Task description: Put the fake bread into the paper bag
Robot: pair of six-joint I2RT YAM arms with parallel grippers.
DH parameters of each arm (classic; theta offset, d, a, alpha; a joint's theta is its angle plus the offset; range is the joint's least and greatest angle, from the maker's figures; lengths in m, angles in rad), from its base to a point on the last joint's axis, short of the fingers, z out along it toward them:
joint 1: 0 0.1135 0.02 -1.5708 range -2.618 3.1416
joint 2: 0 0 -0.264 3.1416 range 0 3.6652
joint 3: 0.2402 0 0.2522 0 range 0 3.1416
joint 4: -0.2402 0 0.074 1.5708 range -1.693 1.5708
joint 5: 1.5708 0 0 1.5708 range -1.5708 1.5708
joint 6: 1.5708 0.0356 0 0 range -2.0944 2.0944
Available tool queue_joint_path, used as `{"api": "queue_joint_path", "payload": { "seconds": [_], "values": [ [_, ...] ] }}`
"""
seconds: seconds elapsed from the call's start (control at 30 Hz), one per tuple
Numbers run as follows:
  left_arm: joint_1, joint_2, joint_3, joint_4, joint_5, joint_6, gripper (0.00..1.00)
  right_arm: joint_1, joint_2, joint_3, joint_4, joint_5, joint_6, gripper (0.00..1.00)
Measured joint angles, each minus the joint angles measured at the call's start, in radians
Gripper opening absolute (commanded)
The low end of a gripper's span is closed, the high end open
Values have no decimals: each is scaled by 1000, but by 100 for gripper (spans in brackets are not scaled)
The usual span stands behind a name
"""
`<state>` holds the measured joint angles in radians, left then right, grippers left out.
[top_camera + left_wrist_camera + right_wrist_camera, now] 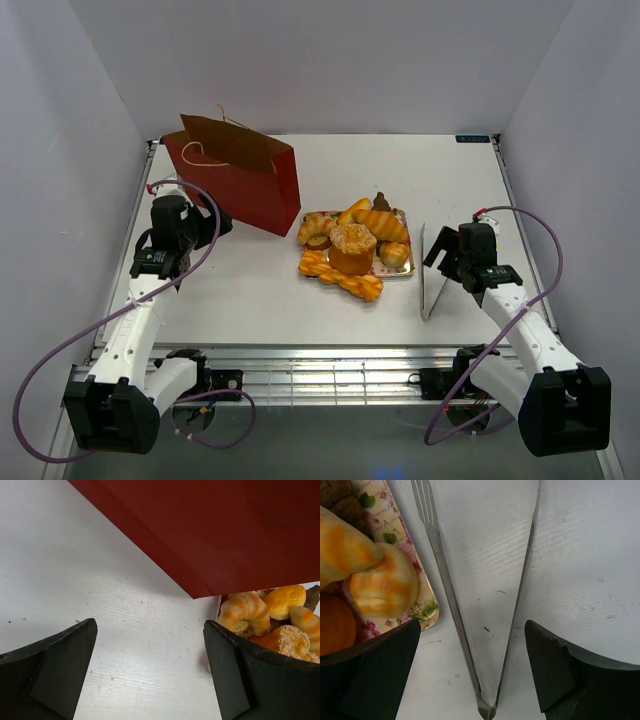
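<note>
Several glossy golden fake bread pieces (352, 248) lie piled on a pink floral tray (404, 271) at the table's middle. The dark red paper bag (238, 178) stands open at the back left. My left gripper (215, 228) is open and empty beside the bag's near left side; its wrist view shows the bag wall (225, 530) and pastries (260, 615) beyond. My right gripper (436, 252) is open and empty, straddling metal tongs (428, 272) that lie right of the tray. A round roll (382, 587) shows in the right wrist view beside the tongs (485, 645).
White walls enclose the table on three sides. The tongs lie with their hinge toward the near edge. Purple cables loop off both arms near the table's front rail (330, 375).
</note>
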<state>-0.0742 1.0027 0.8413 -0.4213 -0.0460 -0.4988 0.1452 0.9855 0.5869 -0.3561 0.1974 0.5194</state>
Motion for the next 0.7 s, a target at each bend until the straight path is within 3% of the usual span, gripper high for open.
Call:
{"api": "queue_joint_path", "payload": {
  "seconds": [0.7],
  "values": [
    [0,-11,0,0,4,0,98,0,-171,-93,6,-72,-91,90]
  ]
}}
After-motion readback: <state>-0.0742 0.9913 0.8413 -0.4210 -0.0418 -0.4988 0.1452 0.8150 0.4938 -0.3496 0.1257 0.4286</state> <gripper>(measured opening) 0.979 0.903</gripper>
